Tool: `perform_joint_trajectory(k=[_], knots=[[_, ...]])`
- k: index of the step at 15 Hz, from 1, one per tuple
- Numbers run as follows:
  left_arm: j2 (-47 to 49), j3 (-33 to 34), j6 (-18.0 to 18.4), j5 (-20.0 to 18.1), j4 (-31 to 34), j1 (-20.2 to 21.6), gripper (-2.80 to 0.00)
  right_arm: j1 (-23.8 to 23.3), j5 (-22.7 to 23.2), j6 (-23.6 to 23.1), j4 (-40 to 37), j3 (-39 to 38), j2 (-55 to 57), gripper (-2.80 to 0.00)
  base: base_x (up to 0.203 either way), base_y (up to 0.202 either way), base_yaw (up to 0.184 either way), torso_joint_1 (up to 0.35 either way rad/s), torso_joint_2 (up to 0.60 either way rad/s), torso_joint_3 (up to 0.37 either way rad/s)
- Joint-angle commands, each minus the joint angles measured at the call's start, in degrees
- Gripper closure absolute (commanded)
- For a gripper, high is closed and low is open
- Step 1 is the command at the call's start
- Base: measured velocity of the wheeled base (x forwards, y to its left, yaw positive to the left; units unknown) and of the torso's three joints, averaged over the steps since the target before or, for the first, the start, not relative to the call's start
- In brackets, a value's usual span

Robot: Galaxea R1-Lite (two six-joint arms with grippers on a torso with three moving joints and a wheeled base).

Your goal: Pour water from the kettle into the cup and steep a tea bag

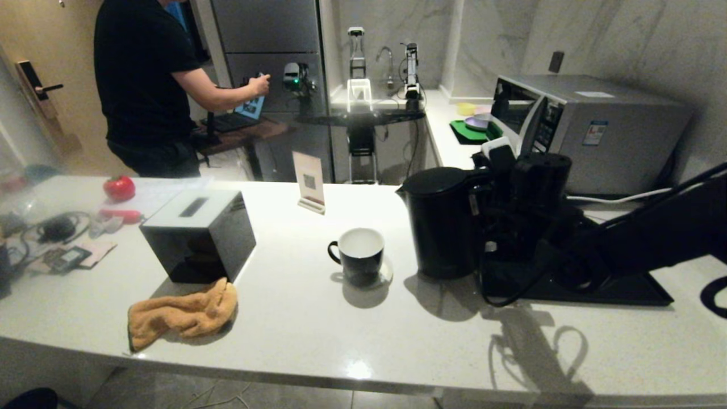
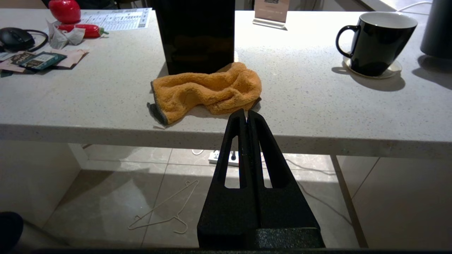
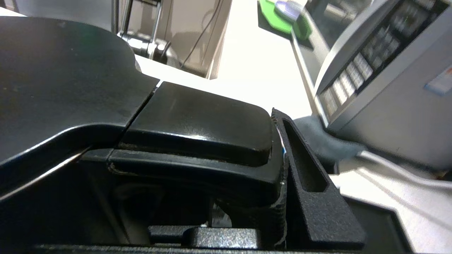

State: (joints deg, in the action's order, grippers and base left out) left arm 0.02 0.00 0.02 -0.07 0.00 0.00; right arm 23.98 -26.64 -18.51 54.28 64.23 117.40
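Observation:
The tall black kettle (image 1: 443, 221) hangs upright just above the counter by the left edge of a low black tray (image 1: 625, 289). My right gripper (image 1: 495, 190) is shut on its handle; in the right wrist view one finger (image 3: 307, 176) presses the handle top (image 3: 197, 120) beside the lid (image 3: 60, 81). The cup (image 1: 360, 253), black outside and white inside, sits on a coaster left of the kettle, also in the left wrist view (image 2: 378, 42). No water shows in it. I cannot make out a tea bag. My left gripper (image 2: 246, 114) hangs shut and empty in front of the counter's front edge.
A black box (image 1: 199, 233) and an orange cloth (image 1: 182, 312) lie left of the cup. A sign card (image 1: 309, 182) stands behind. Sachets, cables and a red pepper (image 1: 119, 187) crowd the far left. A microwave (image 1: 596, 130) is at the back right. A person (image 1: 147, 85) stands beyond.

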Motion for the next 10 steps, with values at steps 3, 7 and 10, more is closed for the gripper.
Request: perform_joint_trajectory(k=[3, 7, 10], knots=[[0.0, 0.0, 0.0, 0.0, 0.0, 0.0, 0.0, 0.1, -0.1, -1.7, -0.2, 1.6, 0.6, 0.0, 0.0, 0.0, 0.0, 0.0, 0.0, 0.0], [0.0, 0.0, 0.0, 0.0, 0.0, 0.0, 0.0, 0.1, 0.0, -4.3, -0.3, 2.2, 0.4, 0.0, 0.0, 0.0, 0.0, 0.0, 0.0, 0.0], [0.0, 0.0, 0.0, 0.0, 0.0, 0.0, 0.0, 0.1, 0.1, -5.9, -0.8, 3.4, 0.3, 0.0, 0.0, 0.0, 0.0, 0.0, 0.0, 0.0]])
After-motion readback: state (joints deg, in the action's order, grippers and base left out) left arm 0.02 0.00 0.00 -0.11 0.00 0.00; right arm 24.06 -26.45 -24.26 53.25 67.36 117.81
